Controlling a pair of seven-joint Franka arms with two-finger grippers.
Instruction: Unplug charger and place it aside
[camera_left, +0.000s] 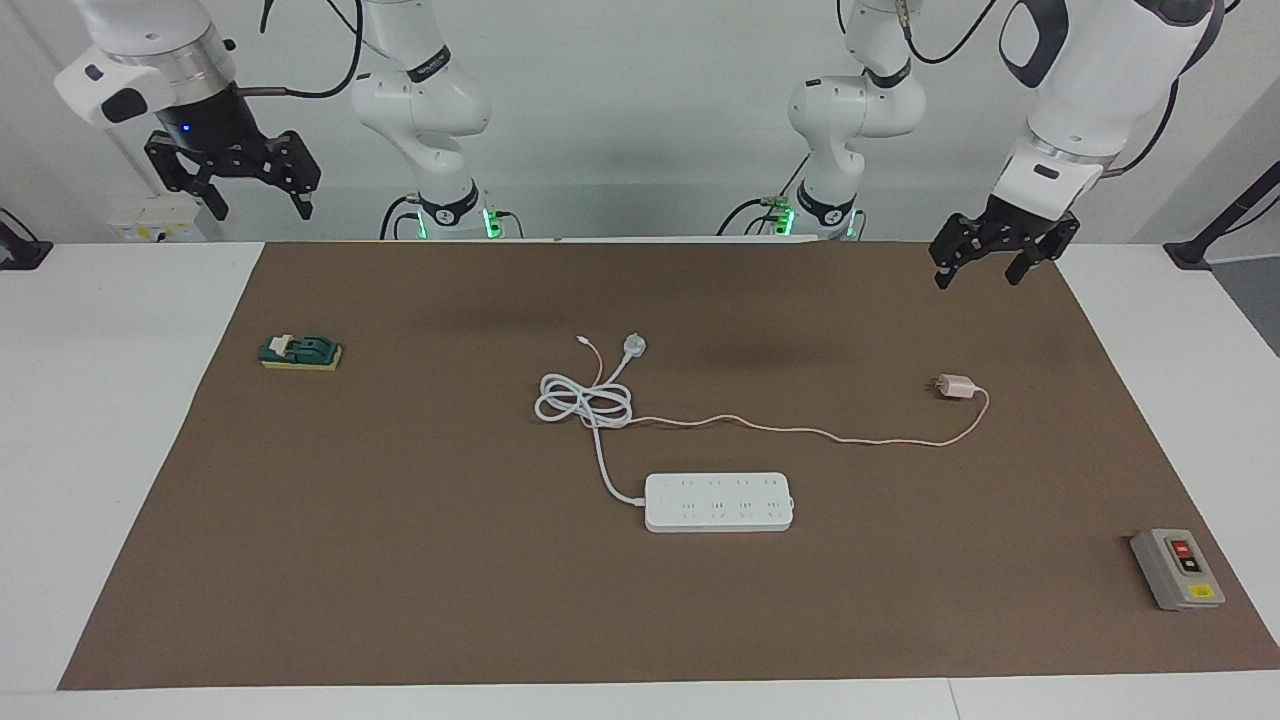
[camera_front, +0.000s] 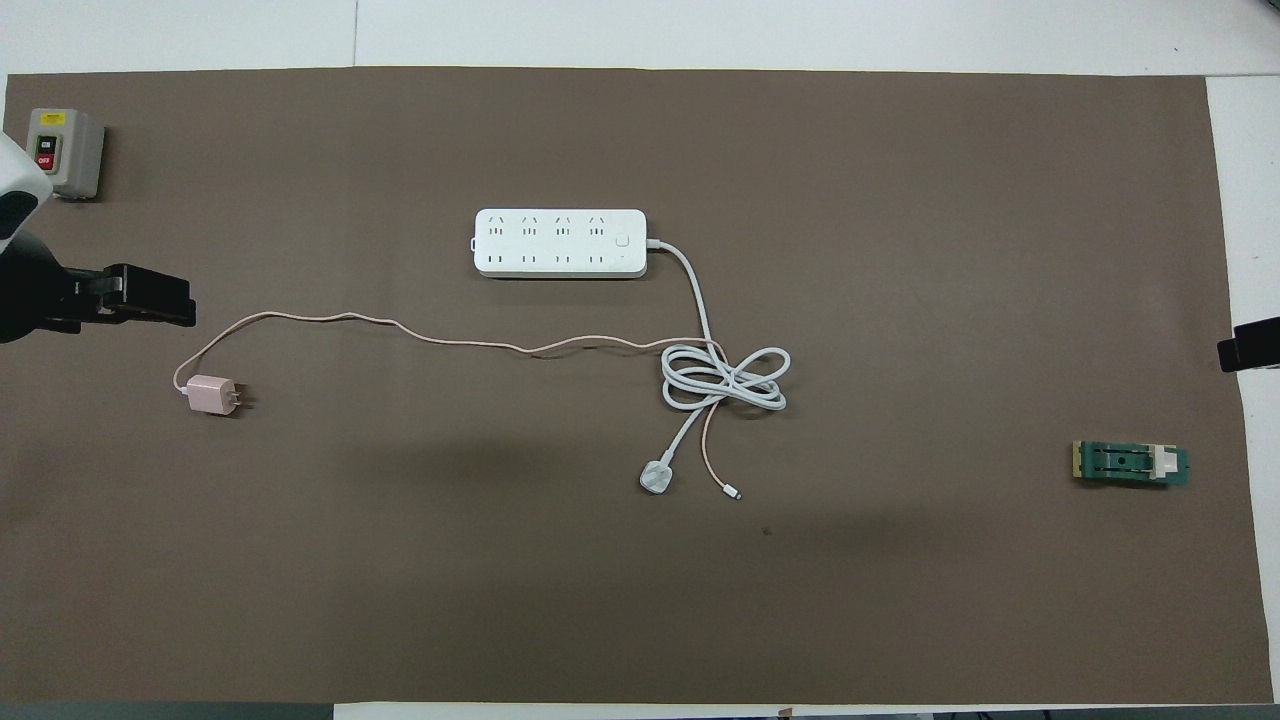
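Observation:
The charger (camera_left: 957, 387) (camera_front: 210, 395), a small pale-pink cube, lies on the brown mat toward the left arm's end, with its prongs bare and plugged into nothing. Its thin pink cable (camera_left: 830, 434) (camera_front: 450, 342) trails across the mat to the coiled white cord. The white power strip (camera_left: 718, 502) (camera_front: 560, 243) lies mid-table with nothing plugged into its sockets. My left gripper (camera_left: 976, 277) (camera_front: 150, 298) hangs open and holds nothing, high over the mat near the charger. My right gripper (camera_left: 258, 208) (camera_front: 1250, 346) waits open, raised over the right arm's end.
The strip's white cord is coiled (camera_left: 585, 400) (camera_front: 725, 378) and ends in a round white plug (camera_left: 634, 346) (camera_front: 655, 477). A grey switch box (camera_left: 1178, 568) (camera_front: 62, 150) sits at the mat's corner at the left arm's end. A green block (camera_left: 300, 352) (camera_front: 1130, 464) lies toward the right arm's end.

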